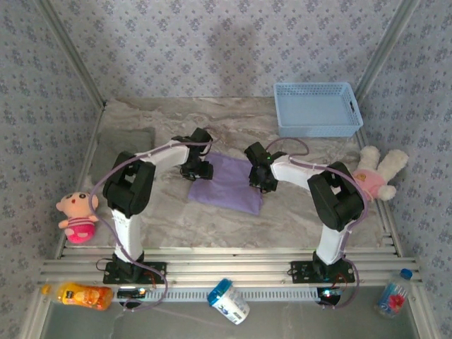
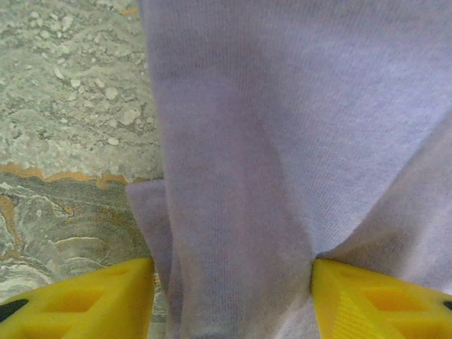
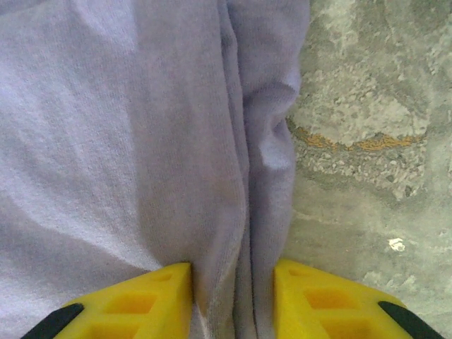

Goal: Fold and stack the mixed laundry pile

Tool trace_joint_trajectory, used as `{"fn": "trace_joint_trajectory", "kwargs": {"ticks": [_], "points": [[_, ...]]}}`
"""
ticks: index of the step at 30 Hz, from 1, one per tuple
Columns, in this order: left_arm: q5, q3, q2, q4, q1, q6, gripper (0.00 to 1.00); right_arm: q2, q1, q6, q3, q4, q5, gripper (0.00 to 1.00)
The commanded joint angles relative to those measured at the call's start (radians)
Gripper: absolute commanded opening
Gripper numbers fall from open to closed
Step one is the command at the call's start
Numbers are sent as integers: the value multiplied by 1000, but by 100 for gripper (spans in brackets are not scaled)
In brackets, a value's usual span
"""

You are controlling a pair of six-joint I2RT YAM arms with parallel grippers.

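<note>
**Item:** lavender T-shirt (image 1: 227, 182).
**Location:** table (image 1: 304, 212) centre, flat folded rectangle between both arms.
**Companion:** gray garment (image 1: 128, 137), far left on table, well apart from shirt, no gripper on it.
**Handling (judged):** light, soft knit, limp; drapes and creases; layers likely to slide apart; not fragile.
**Hold points (judged):** doubled side edges, pinching all layers together.
**Left gripper** (image 1: 196, 171): at shirt's left edge, fingers straddling thick fold; cannot tell whether cloth is gripped.
**Right gripper** (image 1: 260, 179): at right edge, clenched on narrow edge fold, cloth filling gap.
</note>
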Motion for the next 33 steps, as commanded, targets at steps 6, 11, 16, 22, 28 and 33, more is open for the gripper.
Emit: {"fn": "trace_joint_trajectory", "kwargs": {"ticks": [6, 11, 16, 22, 28, 33], "points": [[36, -22, 100, -68, -37, -71, 21, 67, 35, 57, -33, 88, -81, 33], [16, 1, 114, -89, -36, -65, 0, 64, 36, 54, -29, 86, -89, 32], [-68, 89, 107, -171, -24, -8, 0, 50, 21, 13, 19, 48, -129, 37], [-153, 258, 105, -296, 25, 80, 0, -10, -41, -92, 73, 0, -128, 78], [-201, 399, 95, -390, 74, 197, 0, -38, -149, -180, 80, -24, -114, 100], [-247, 537, 124, -456, 109, 256, 0, -16, -252, -202, 132, -20, -137, 100]]}}
